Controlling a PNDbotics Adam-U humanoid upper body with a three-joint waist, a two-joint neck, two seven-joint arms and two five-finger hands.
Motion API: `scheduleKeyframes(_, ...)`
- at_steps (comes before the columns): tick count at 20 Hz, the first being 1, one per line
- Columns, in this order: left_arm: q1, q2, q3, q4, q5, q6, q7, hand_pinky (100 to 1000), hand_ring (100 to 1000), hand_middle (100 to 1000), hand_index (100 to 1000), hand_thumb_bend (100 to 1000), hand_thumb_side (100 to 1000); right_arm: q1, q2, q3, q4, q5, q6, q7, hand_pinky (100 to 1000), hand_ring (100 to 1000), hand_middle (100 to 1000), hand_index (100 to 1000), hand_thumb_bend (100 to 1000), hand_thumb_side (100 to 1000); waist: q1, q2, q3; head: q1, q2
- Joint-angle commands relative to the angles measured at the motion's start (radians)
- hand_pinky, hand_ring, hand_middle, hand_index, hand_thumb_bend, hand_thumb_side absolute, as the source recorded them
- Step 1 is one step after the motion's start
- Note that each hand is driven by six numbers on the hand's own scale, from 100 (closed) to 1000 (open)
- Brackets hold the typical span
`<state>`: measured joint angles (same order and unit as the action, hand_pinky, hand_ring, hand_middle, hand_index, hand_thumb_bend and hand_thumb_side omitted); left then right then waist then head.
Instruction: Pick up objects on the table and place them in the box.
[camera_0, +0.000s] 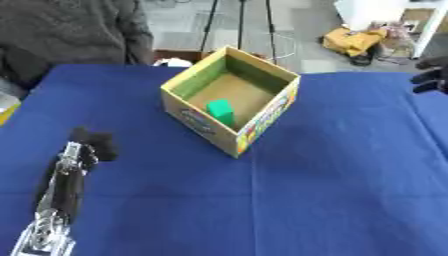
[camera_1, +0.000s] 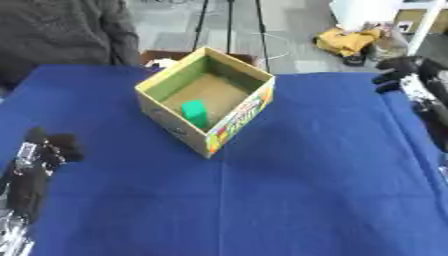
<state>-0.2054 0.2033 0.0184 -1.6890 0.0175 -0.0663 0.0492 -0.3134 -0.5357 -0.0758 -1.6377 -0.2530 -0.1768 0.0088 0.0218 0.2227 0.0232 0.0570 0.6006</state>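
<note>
A green block (camera_0: 220, 112) stands inside the open cardboard box (camera_0: 262, 119), against its near-left wall, which hides the block's base. The box sits far of centre on the blue table (camera_0: 332, 190). The left hand (camera_0: 93, 142) hovers near-left, fingers curled on nothing. The right hand (camera_1: 404, 72) at the far right is blurred; its fingers cannot be made out.

An open cardboard box (camera_0: 233, 100) is sitting on the blue cloth toward the far side, turned so that one corner is pointing at the camera. Its outer walls are showing colourful print, its inner walls are looking green near the top, and its floor is plain brown. A small green block (camera_0: 221, 111) is standing inside, against the near-left wall
</note>
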Motion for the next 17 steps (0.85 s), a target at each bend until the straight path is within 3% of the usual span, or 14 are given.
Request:
scheduleKeyframes(1, -0.006, 0.023, 0.022, -0.017, -0.002, -0.002, 0.016, 669, 604, 557, 685, 427, 982, 0.054, 0.011, -0.042, -0.060, -0.076, 0.031, -0.037, 598, 627, 660, 689, 100, 809, -0.002, -0.010, -0.005, 0.009, -0.011)
scheduleKeyframes(6, -0.003, 0.019, 0.027, -0.017, -0.002, -0.001, 0.023, 669, 603, 557, 686, 427, 984, 0.122, 0.069, -0.058, -0.085, -0.095, 0.041, -0.044, 597, 625, 658, 686, 100, 805, 0.001, -0.011, -0.008, 0.009, -0.010)
scheduleKeyframes(17, 0.009, 0.016, 0.023, -0.014, -0.004, -0.003, 0.018, 669, 603, 558, 685, 423, 986, 0.129, 0.096, -0.062, -0.093, -0.081, 0.062, -0.048, 591, 614, 645, 678, 100, 800, 0.009, -0.018, -0.002, 0.009, 0.000)
